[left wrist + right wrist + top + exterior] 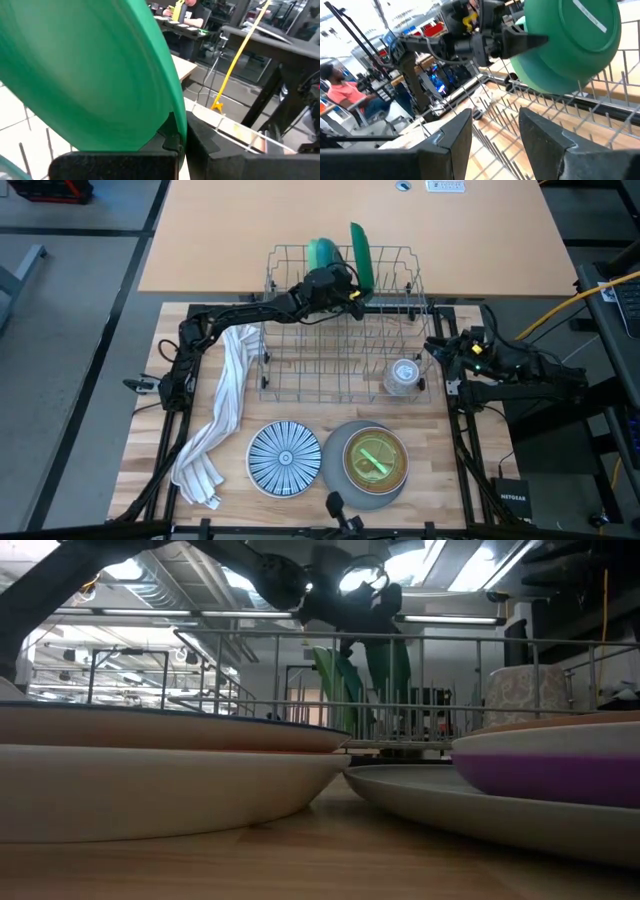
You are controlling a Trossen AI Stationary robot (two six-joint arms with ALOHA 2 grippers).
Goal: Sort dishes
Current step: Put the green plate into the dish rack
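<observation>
While the left gripper (352,288) clamps the green plate (361,255) upright in the rack (340,370), fingertips hidden, right gripper (436,348) waits open.

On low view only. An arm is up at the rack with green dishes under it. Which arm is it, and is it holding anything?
Observer: It's the left gripper, jaws shut on the green plate, held upright at the back of the rack.
Operator: Right arm?
Observer: The right gripper is just off the rack's right side, jaws open and holding nothing.
Operator: Anything left of the rack?
Observer: A white towel lies on the table along the rack's left side, running toward the front edge.
</observation>
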